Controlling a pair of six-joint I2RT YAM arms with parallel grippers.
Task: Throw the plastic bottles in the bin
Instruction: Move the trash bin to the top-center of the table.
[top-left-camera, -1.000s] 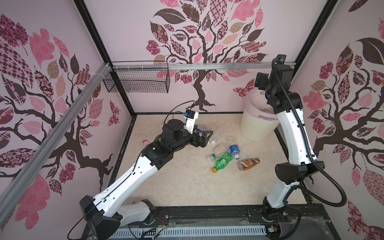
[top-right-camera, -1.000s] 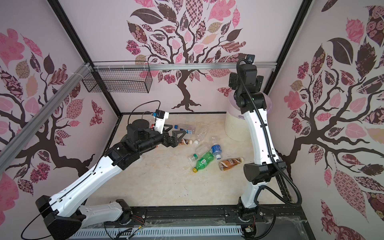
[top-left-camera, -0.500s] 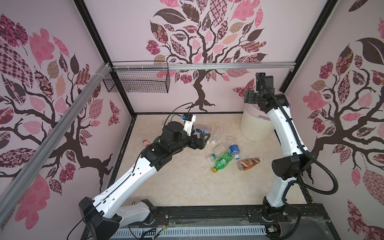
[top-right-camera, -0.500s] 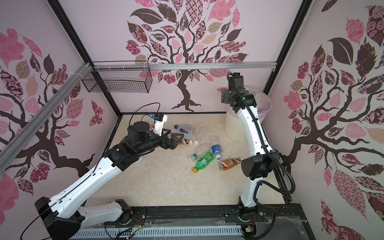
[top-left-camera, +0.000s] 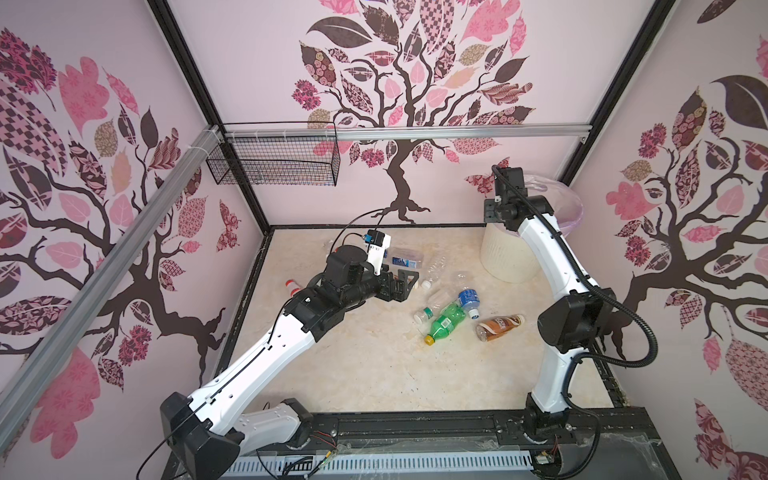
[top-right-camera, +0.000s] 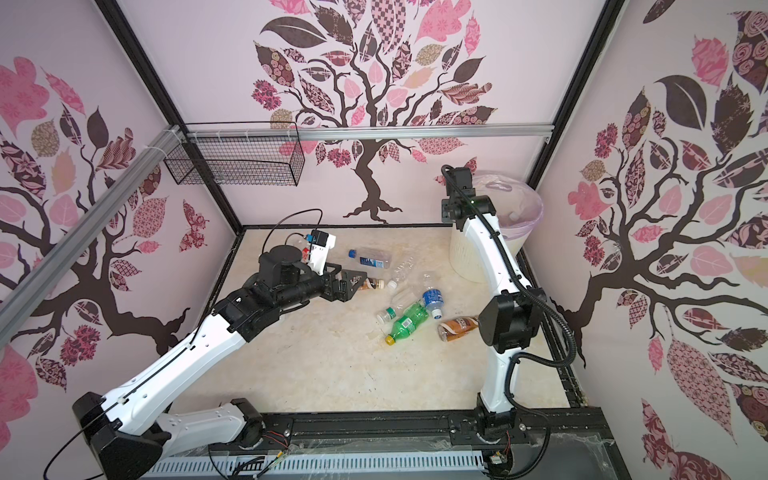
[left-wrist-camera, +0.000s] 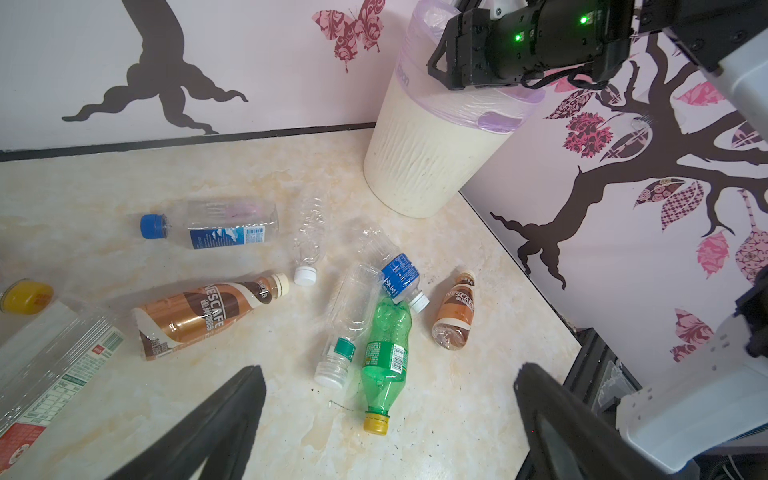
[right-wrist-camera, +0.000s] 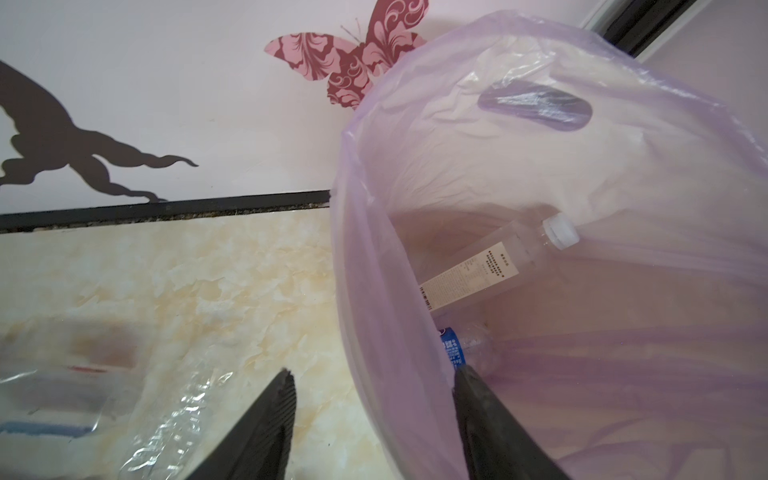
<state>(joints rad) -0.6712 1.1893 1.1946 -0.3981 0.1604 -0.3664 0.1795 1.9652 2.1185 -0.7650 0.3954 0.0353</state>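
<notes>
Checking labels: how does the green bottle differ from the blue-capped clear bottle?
The green bottle is tinted green with a yellow cap; the blue-capped bottle is clear with a blue-and-white label. The green bottle touches neighbouring bottles; the blue-capped bottle lies apart. Both lie on their sides on the table, capped.

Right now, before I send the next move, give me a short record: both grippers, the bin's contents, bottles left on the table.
left gripper: open, empty, over the table
right gripper: open, empty, at the bin rim
bin: lilac liner; two bottles visible inside, a white-capped bottle and a blue-labelled bottle
table: at least seven bottles lying down, including a green bottle and two Nescafe bottles
</notes>
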